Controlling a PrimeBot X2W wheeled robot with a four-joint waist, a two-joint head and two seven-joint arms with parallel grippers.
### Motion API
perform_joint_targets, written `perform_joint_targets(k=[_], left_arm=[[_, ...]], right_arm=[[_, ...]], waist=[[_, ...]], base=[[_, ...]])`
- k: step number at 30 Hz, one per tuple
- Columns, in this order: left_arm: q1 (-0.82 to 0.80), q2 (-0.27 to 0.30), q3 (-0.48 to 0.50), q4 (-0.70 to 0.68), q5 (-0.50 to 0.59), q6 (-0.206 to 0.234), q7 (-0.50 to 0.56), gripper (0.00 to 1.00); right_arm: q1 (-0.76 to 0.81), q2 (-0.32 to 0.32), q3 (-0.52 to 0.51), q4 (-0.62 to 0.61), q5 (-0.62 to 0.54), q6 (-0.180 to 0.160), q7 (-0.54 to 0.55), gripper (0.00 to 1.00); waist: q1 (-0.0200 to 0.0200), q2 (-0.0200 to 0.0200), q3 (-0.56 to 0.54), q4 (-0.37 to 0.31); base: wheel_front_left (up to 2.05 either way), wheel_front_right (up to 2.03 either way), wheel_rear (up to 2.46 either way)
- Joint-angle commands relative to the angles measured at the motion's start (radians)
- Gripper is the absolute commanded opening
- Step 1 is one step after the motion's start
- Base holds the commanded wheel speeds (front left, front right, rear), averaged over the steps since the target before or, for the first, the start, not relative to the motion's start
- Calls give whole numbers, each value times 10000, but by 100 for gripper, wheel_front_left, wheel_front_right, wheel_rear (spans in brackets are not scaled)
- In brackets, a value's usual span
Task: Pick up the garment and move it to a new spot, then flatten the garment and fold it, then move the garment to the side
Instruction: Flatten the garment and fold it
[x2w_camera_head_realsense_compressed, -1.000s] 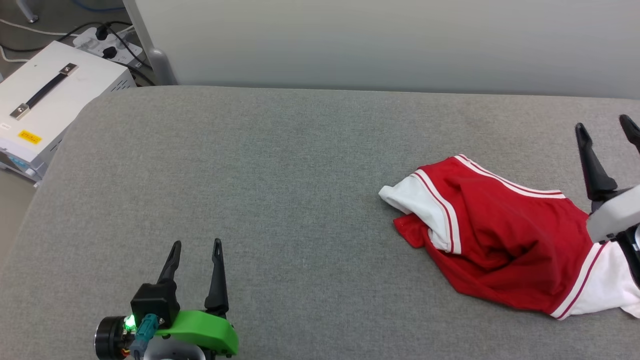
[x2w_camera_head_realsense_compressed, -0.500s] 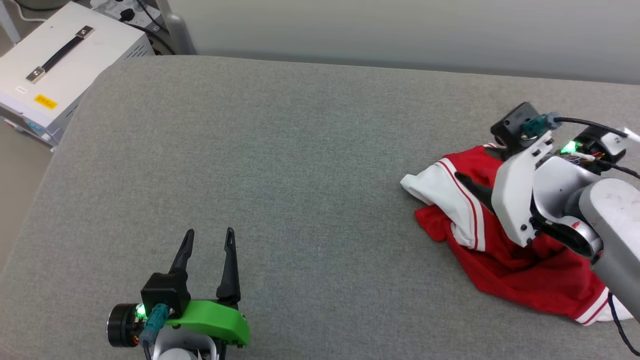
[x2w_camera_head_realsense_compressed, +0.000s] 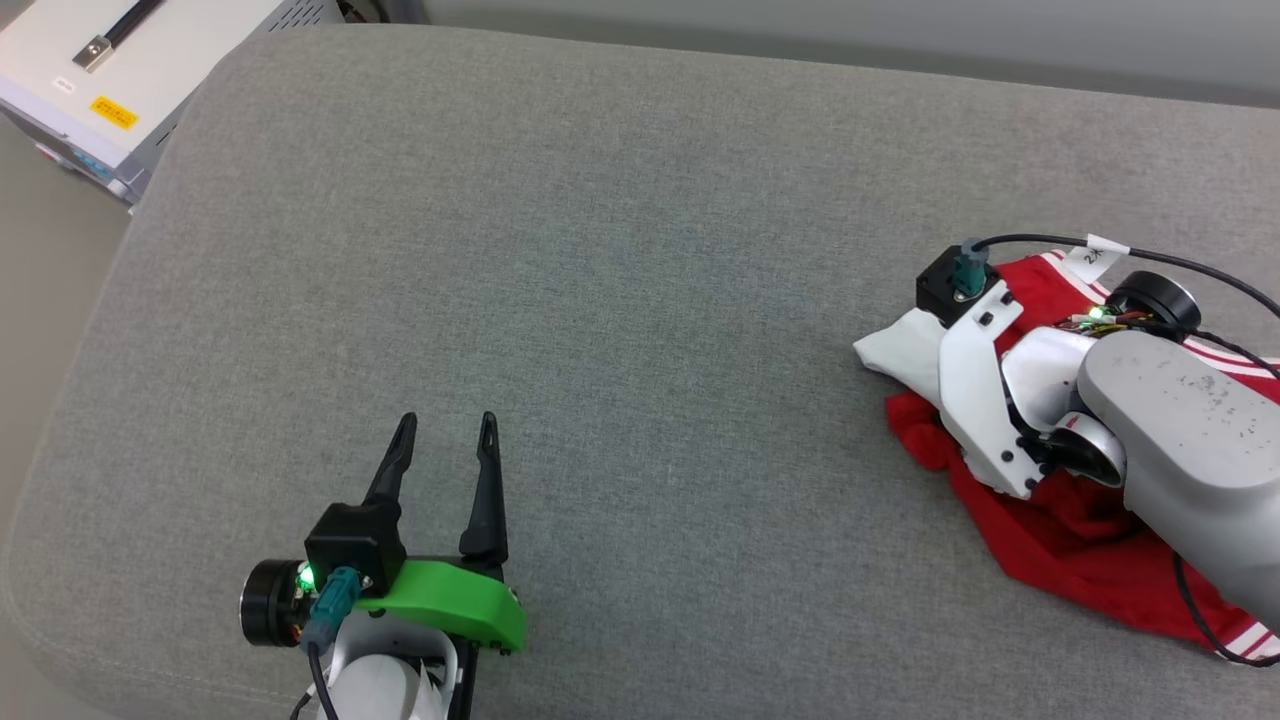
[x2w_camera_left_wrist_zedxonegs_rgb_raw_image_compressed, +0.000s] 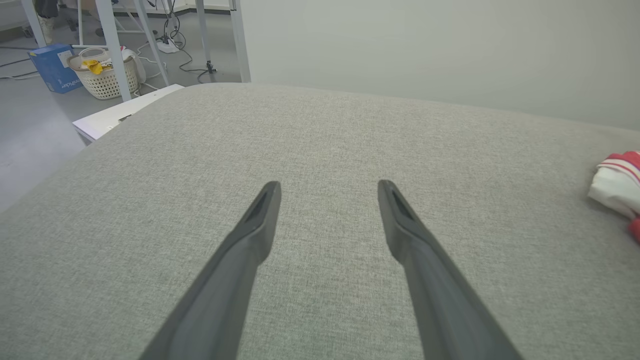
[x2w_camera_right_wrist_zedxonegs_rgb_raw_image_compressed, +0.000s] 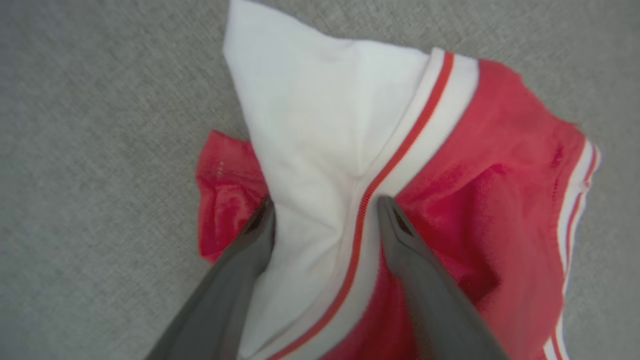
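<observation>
The garment lies crumpled at the right of the grey cushion, red with a white sleeve pointing left. My right wrist hangs over it and hides the fingers below. In the right wrist view my right gripper is open, pointing down, its fingertips astride the white sleeve and its red-striped seam, at or just above the fabric. My left gripper is open over bare cushion at the lower left, far from the garment. From the left wrist, that gripper holds nothing and the garment peeks in at the right edge.
The grey padded surface has a rounded left edge. A white box with a handle stands off its far left corner. A basket, a blue box and table legs stand on the floor beyond.
The head camera has tilted down. My right arm has swung from beside the garment to above it, fingers now pointing down onto the white sleeve. The left gripper has held still.
</observation>
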Motion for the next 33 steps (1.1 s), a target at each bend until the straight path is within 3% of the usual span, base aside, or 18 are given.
perform_joint_targets(k=[1, 4, 5, 6, 8, 9, 11, 17, 19, 24, 32, 33], left_arm=[[-204, -43, -42, 38, -83, 52, -57, 100], [-275, -43, -130, 94, -124, 92, -57, 100], [-277, -43, -146, 112, -138, 112, -57, 100], [-271, -43, -142, 128, -144, 123, -57, 100], [-221, -43, -115, 174, -143, 138, -57, 100], [-113, -43, -54, 258, -120, 129, -57, 100], [-31, -43, 7, 269, -106, 126, -57, 100], [151, -43, 38, 254, -84, 111, -57, 100], [140, -43, -16, 228, -109, 120, -57, 100], [81, -43, -78, 226, -207, 139, -57, 100], [-38, -43, -42, 313, -229, 146, -57, 100], [-35, -43, -3, 323, -210, 148, -57, 100]], right_arm=[[-89, 70, 249, 415, 110, -9, -18, 100], [27, 153, 776, 986, 319, -9, -81, 100], [74, 178, 875, 1076, 500, -9, -228, 46], [97, 192, 951, 1089, 635, -9, -396, 0], [73, 139, 1070, 1055, 849, -9, -893, 0], [-49, -7, 957, 838, 1272, -9, -1912, 0], [-174, -100, 814, 566, 1586, -9, -2506, 0], [-667, -111, 601, -511, 2329, -9, -3551, 0], [-817, 287, 814, -869, 2487, -9, -3819, 0], [-401, 1064, 1409, -330, 2624, -9, -3674, 0], [822, 1904, 1860, 694, 1919, -9, -2956, 0], [850, 1969, 1863, 771, 1890, -9, -3120, 6]], waist=[[-1, 54, 269, 200], [-1, 54, 305, 273], [-1, 54, 290, 283], [-1, 54, 264, 277], [-1, 54, 151, 247], [-1, 54, -102, 187], [-1, 54, -277, 128], [-1, 54, -564, 7], [-1, 54, -514, 9], [-1, 54, -325, 70], [-1, 54, -183, 156], [-1, 54, -198, 128]], base=[[0, 0, 0], [0, 0, 0], [0, 0, 0], [0, 0, 0], [0, 0, 0], [0, 0, 0], [0, 0, 0], [0, 0, 0], [0, 0, 0], [0, 0, 0], [0, 0, 0], [0, 0, 0]])
